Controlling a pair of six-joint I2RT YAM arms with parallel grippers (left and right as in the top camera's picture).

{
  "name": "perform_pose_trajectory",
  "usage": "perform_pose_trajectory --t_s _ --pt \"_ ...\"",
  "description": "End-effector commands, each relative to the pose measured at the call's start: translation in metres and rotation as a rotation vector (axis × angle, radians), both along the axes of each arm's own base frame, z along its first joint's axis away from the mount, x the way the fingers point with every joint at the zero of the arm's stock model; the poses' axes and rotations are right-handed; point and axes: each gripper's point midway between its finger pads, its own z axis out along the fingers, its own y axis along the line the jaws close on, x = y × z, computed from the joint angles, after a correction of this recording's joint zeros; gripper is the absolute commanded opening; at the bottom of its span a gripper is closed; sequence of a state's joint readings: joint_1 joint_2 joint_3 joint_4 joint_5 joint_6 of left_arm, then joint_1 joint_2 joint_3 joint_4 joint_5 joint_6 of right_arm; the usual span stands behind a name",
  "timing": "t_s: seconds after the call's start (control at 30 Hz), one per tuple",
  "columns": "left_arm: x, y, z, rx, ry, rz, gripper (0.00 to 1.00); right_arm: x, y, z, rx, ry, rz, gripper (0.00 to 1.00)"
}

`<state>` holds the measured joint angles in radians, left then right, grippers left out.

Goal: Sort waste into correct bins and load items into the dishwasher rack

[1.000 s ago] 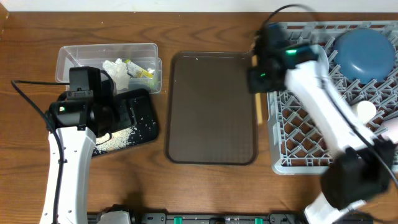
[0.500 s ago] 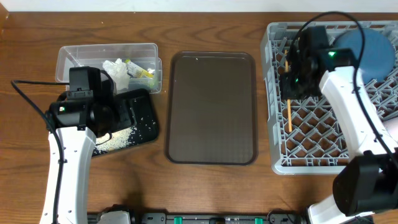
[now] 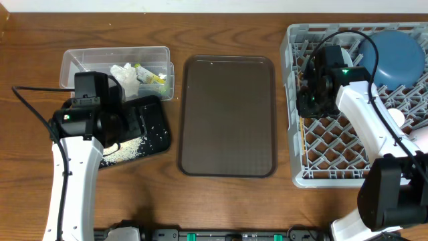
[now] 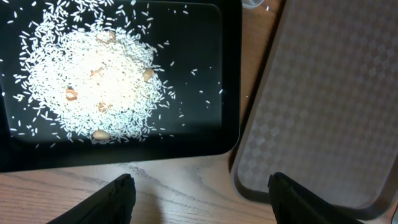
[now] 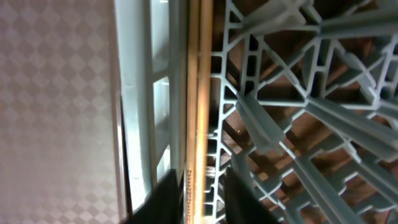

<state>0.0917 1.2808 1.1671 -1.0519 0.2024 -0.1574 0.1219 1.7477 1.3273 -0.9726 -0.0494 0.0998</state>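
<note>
The two wooden chopsticks (image 5: pixel 199 93) are what I am handling. They lie side by side inside the dishwasher rack (image 3: pixel 348 167), tight along its left wall, which the right wrist view shows running parallel to them. My right end effector (image 5: pixel 205 196) straddles them around the middle, one dark finger on each side. I cannot tell from this angle whether the pads are pressing the sticks or standing just clear of them. I judge the sticks to be very light, stiff and smooth. They are thin enough to roll or scissor apart, so any hold should cross both at once, near the middle of their length. The rack is hard grey plastic, a lattice of diagonal ribs and upright pegs. The gaps look wide enough for a slim stick to slip through if it tilts. A dark blue plate (image 3: pixel 394 57) stands in the rack's far corner. My left end effector (image 4: pixel 205 199) is spread wide and holds nothing. It hovers over the wooden counter (image 3: pixel 227 207) between the glossy black tray (image 4: pixel 230 74), heaped with loose rice (image 4: pixel 106 74), and the textured brown serving tray (image 4: pixel 323 93). Crumpled tissue (image 3: pixel 124 72) and a yellow-green wrapper (image 3: pixel 152 77), both soft and nearly weightless, lie in the clear tub (image 3: pixel 73 63).
</note>
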Motion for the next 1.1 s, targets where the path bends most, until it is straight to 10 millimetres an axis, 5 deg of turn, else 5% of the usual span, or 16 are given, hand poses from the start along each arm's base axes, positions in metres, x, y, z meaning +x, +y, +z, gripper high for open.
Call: perform_pose_trajectory --t_s 0.0,0.23,0.43,0.53,0.7,0.83,1.07 --pt "0.000 0.003 0.003 0.013 -0.006 0.006 0.72 0.001 0.003 -0.002 0.011 0.001 0.005 0.29" --pt "0.000 0.003 0.003 0.012 -0.008 0.006 0.72 0.002 0.003 0.004 0.014 -0.017 0.005 0.32" --pt "0.017 -0.010 0.011 -0.043 -0.088 -0.029 0.72 0.018 0.001 0.051 0.034 -0.198 -0.005 0.36" --pt "0.036 -0.022 0.020 -0.036 -0.173 -0.079 0.72 0.032 -0.003 0.083 0.063 -0.334 -0.052 0.55" --pt "0.052 -0.063 0.023 -0.023 -0.247 -0.256 0.72 0.046 0.008 0.109 0.158 -0.448 0.009 0.68" --pt "0.037 -0.080 0.001 0.010 -0.139 -0.351 0.72 0.038 -0.005 0.104 0.177 -0.406 -0.021 0.81" --pt "-0.014 -0.054 -0.019 0.067 0.099 -0.319 0.72 0.010 -0.046 0.110 0.154 -0.351 -0.135 0.93"
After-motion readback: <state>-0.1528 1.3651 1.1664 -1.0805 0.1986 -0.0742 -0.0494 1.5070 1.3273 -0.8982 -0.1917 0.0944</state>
